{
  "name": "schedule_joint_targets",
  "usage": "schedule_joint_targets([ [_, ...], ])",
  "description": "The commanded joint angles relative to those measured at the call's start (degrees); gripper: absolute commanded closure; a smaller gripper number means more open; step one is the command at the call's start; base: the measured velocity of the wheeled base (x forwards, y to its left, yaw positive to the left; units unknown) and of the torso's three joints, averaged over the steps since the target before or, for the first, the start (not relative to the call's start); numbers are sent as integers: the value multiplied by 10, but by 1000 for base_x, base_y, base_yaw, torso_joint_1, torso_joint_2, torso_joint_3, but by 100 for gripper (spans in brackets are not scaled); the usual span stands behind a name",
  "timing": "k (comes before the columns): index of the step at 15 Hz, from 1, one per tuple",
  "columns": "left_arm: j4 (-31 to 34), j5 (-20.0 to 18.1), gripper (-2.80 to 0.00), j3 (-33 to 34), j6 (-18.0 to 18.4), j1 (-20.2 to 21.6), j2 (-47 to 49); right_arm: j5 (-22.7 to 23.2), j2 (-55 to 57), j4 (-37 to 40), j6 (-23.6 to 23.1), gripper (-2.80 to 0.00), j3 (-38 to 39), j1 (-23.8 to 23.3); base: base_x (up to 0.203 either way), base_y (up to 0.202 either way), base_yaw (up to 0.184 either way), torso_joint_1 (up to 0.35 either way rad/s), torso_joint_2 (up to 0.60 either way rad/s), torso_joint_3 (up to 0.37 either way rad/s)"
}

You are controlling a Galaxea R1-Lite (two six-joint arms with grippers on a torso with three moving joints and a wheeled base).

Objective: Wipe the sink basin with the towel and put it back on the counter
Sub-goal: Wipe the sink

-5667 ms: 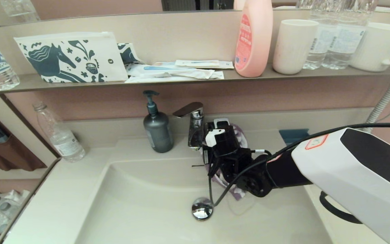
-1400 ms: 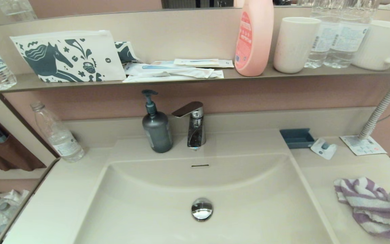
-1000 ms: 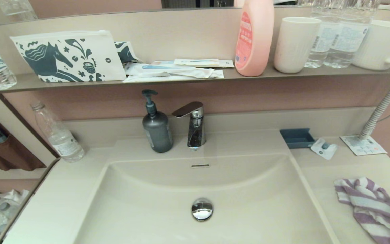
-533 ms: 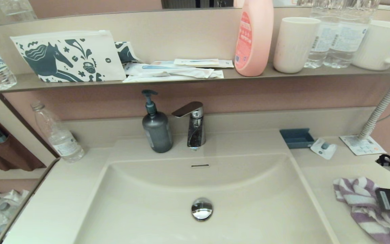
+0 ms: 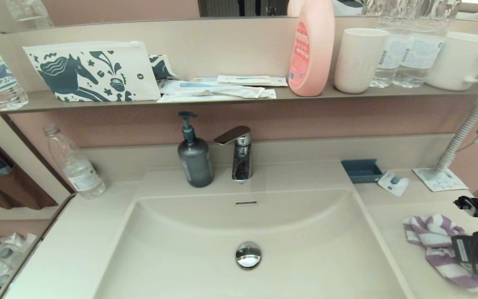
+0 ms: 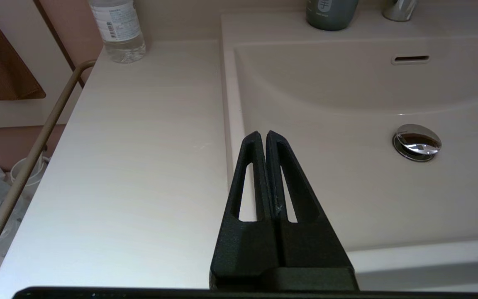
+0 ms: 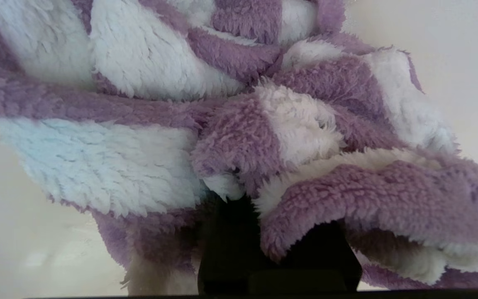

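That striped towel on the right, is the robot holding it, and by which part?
Yes, probably: the right pincer is buried in a bunched fold of the towel, its tips hidden. The left pincer is shut and holds nothing.

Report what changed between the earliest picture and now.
The right gripper carried the towel out of the sink basin onto the counter on the right, and now reaches into it again. The left gripper is shut by the basin's edge. Shelf items look unmoved.

You can read no words anywhere: the labels on the pink bottle (image 5: 310, 47), water bottles (image 5: 405, 50) and soap dispenser (image 5: 195, 160) stay illegible.
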Motion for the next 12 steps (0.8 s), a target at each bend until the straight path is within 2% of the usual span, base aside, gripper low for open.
schedule_joint_targets([
  [1,0,0,0,0,0,0,1,0,25,-13,0,0,32,2,0,0,0,0,0,0],
  [5,0,0,0,0,0,0,1,6,-4,-12,3,0,64,3,0,0,0,0,0,0],
  [7,0,0,0,0,0,0,1,39,-28,-13,9,0,65,3,0,0,0,0,0,0],
  [12,0,0,0,0,0,0,1,71,-55,-65,83,0,61,63,0,0,0,0,0,0],
])
